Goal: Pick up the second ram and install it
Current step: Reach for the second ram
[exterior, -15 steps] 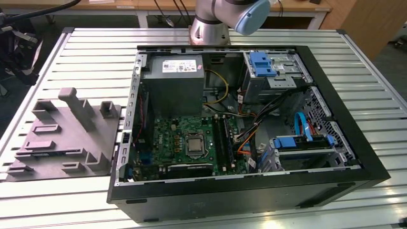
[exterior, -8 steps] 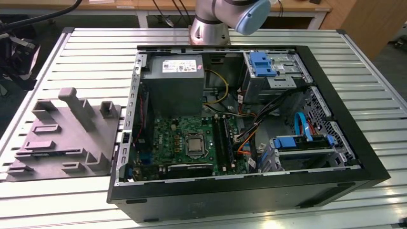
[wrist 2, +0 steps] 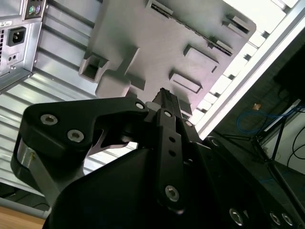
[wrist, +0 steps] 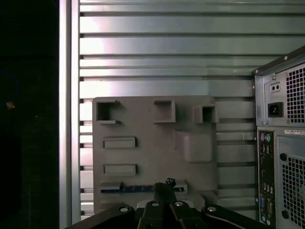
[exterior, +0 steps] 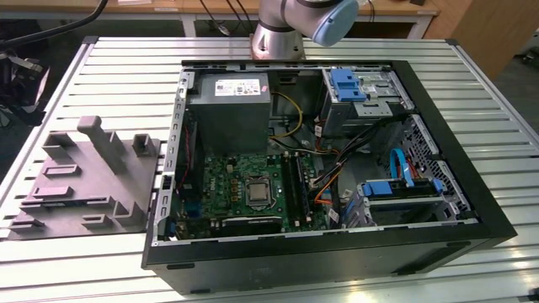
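Grey holder (wrist: 143, 119) beside the computer case (wrist: 281, 157) on the slatted surface (wrist: 167, 47) carries the ram (wrist: 128, 189) upright in a slot along one edge; light, stiff and likely fragile, it seems best pinched across its faces mid-length by the tool (wrist: 165, 184), which hangs clenched and empty.

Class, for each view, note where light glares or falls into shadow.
First wrist view: glare on the table slats, darkness beyond the edge. Second wrist view: slats wash out white, gripper silhouetted dark. Exterior view: glare on the slats, computer case interior shadowed.
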`<state>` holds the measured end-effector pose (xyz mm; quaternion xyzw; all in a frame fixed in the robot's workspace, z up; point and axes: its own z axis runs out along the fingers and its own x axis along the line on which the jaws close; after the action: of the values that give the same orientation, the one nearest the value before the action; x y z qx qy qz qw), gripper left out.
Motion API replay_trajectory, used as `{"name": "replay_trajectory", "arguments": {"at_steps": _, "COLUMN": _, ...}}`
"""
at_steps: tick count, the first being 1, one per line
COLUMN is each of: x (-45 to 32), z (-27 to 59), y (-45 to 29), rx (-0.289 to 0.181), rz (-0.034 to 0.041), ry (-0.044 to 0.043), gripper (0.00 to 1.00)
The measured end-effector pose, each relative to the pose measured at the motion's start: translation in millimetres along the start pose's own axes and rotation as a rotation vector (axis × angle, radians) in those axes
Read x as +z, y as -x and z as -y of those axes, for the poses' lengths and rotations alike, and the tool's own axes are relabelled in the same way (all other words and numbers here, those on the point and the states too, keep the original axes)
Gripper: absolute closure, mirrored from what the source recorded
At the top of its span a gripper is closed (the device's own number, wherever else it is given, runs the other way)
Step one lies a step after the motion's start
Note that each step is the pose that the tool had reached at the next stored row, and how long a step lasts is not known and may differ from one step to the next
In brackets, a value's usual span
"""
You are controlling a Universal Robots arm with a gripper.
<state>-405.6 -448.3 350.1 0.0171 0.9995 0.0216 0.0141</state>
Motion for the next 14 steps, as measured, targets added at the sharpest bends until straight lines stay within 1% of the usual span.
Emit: {"name": "replay_trajectory", "arguments": {"at_steps": 14, "x": 5.9, "z": 15.3, "y": -5.4, "rx": 0.0, "rz": 0.0, "ry": 0.0, "gripper": 0.9}}
